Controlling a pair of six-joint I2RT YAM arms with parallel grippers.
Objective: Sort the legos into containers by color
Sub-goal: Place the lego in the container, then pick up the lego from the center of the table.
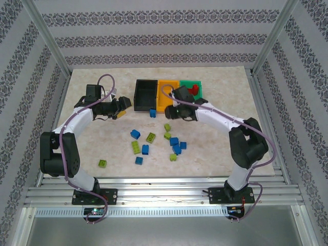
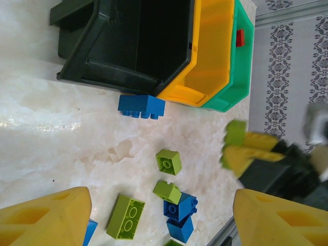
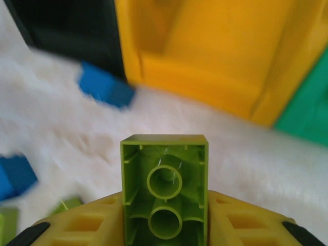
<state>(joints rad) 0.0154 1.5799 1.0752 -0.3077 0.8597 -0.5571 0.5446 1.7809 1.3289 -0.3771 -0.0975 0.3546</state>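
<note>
Three bins stand in a row at the back: black [image 1: 145,94], orange-yellow [image 1: 166,95] and green [image 1: 190,89], the green one holding a red lego [image 1: 193,90]. My right gripper [image 1: 172,101] hangs at the orange bin's front edge, shut on a lime green lego [image 3: 165,187] whose hollow underside faces the camera. That held lego [image 2: 236,132] is also in the left wrist view. My left gripper [image 1: 120,108] is open to the left of the black bin, nothing between its fingers [image 2: 46,218]. Blue and lime legos lie scattered mid-table [image 1: 150,137].
A blue lego [image 2: 142,106] lies right against the black bin's front. Below the right gripper sit lime legos [image 2: 168,161] and a blue pair [image 2: 180,206]. One lime lego [image 1: 103,163] lies alone at front left. Metal frame posts edge the table.
</note>
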